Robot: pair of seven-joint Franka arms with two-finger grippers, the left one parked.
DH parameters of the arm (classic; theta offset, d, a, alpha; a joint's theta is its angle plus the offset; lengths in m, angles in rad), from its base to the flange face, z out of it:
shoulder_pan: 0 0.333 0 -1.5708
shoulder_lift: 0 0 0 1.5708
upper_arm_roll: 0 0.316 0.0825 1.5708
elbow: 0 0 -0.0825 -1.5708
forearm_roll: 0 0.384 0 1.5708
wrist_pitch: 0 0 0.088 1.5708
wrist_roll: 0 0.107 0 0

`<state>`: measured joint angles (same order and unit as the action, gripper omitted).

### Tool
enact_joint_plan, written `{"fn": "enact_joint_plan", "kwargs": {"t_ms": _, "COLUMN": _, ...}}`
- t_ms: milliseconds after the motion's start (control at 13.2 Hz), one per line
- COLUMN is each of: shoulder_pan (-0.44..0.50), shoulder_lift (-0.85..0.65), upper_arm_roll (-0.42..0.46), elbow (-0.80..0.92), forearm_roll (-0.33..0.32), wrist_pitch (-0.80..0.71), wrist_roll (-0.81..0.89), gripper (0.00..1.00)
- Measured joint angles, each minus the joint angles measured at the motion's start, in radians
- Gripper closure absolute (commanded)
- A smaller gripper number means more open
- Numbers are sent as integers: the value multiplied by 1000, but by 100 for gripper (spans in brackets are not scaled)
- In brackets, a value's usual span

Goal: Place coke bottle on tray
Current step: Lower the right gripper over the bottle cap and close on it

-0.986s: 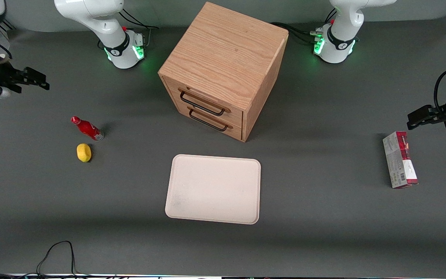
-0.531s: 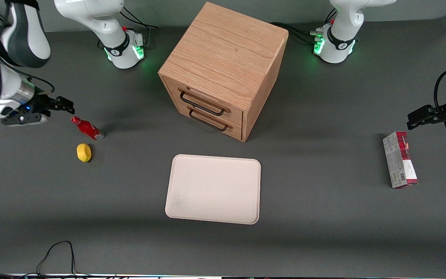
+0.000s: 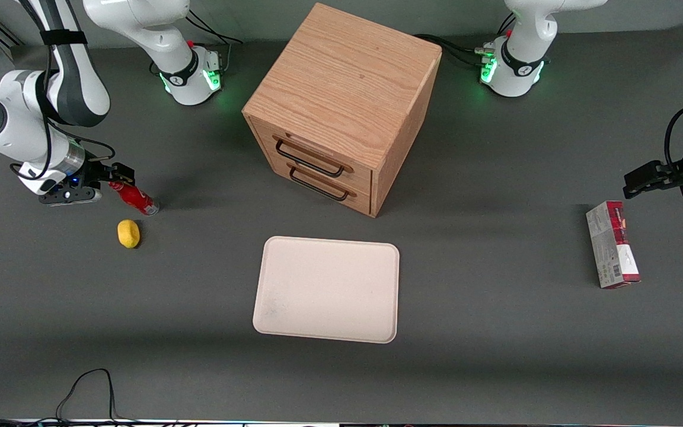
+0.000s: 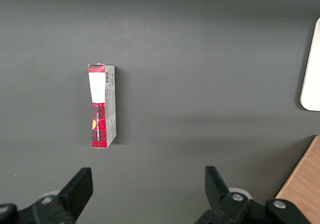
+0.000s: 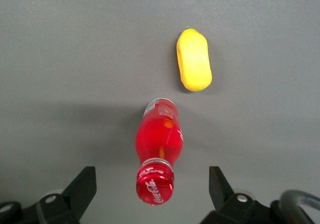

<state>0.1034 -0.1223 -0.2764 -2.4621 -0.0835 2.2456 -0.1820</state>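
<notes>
The coke bottle (image 3: 135, 198), small and red with a red cap and silvery base, stands on the grey table toward the working arm's end. In the right wrist view the bottle (image 5: 160, 134) is seen from above, cap nearest the camera. My right gripper (image 3: 122, 174) is open just over the cap. In the wrist view the gripper (image 5: 151, 183) has a finger on each side of the cap, apart from it. The cream-pink tray (image 3: 326, 289) lies empty in front of the cabinet, nearer the front camera; its edge also shows in the left wrist view (image 4: 312, 69).
A yellow lemon (image 3: 128, 233) lies beside the bottle, nearer the front camera, and shows in the right wrist view (image 5: 194, 66). A wooden two-drawer cabinet (image 3: 341, 95) stands mid-table. A red-and-grey carton (image 3: 612, 243) lies toward the parked arm's end and shows in the left wrist view (image 4: 102, 106).
My right arm has swung in from the table's edge, bringing the open gripper to the bottle's cap. The bottle, lemon and tray have not moved.
</notes>
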Motion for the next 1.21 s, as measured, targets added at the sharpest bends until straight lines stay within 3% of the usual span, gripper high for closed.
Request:
{"fn": "enact_joint_plan", "kwargs": {"t_ms": 228, "shoulder_pan": 0, "shoulder_lift": 0, "upper_arm_roll": -3, "elbow": -1, "forearm_roll": 0, "wrist_pitch": 0, "wrist_roll": -3, "gripper": 0}}
{"fn": "enact_joint_plan", "kwargs": {"t_ms": 303, "shoulder_pan": 0, "shoulder_lift": 0, "upper_arm_roll": -3, "elbow": -1, "forearm_roll": 0, "wrist_pitch": 0, "wrist_roll": -3, "gripper": 6}}
{"fn": "enact_joint_plan", "kwargs": {"t_ms": 379, "shoulder_pan": 0, "shoulder_lift": 0, "upper_arm_roll": -3, "elbow": -1, "forearm_roll": 0, "wrist_pitch": 0, "wrist_roll": -3, "gripper": 90}}
{"fn": "enact_joint_plan", "kwargs": {"t_ms": 455, "shoulder_pan": 0, "shoulder_lift": 0, "upper_arm_roll": -3, "elbow": -2, "forearm_roll": 0, "wrist_pitch": 0, "wrist_roll": -4, "gripper": 100}}
{"fn": "enact_joint_plan", "kwargs": {"t_ms": 1214, "shoulder_pan": 0, "shoulder_lift": 0, "upper_arm_roll": -7, "elbow": -1, "forearm_roll": 0, "wrist_pitch": 1, "wrist_roll": -9, "gripper": 100}}
